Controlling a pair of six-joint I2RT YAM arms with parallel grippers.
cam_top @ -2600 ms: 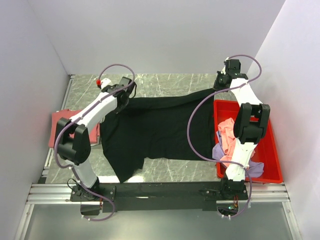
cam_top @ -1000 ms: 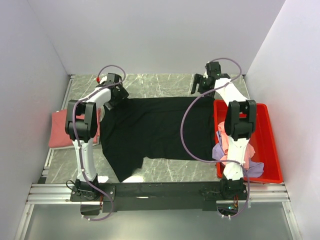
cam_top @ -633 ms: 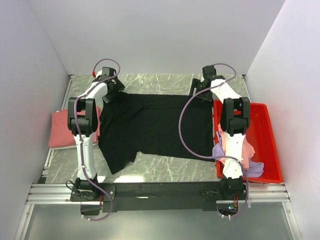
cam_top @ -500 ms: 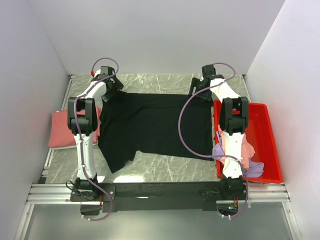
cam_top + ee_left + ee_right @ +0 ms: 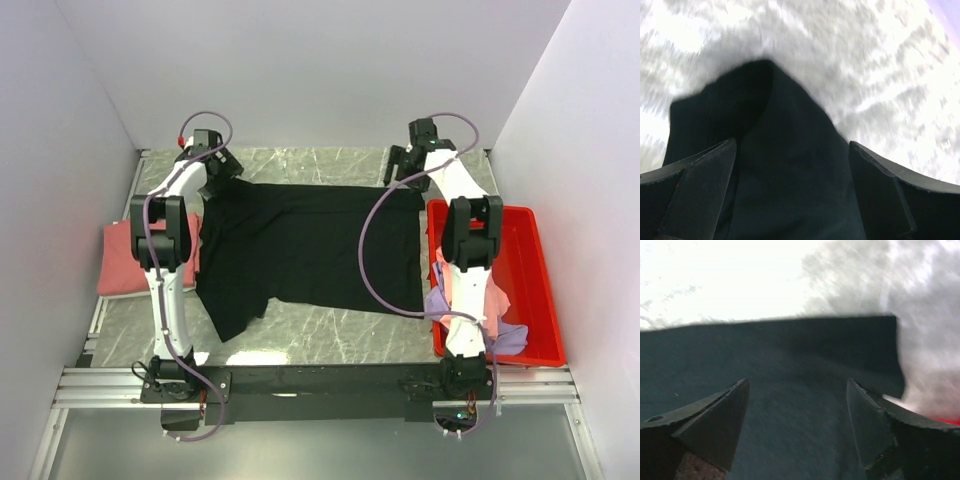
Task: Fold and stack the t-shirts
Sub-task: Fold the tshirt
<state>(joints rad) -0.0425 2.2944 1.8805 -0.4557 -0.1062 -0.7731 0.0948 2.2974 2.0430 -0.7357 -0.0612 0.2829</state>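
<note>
Marble surface (image 5: 330, 345) bearing the black t-shirt (image 5: 310, 245), spread flat at frame centre. We find the left tool (image 5: 792, 145) and the right tool (image 5: 797, 382) wide open over its upper corners; a salmon-red t-shirt (image 5: 118, 262) lies at far left.

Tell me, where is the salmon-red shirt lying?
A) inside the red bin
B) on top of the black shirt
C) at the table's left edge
C: the salmon-red shirt lies at the left edge of the table, beside the black t-shirt, outside the red bin.
</note>
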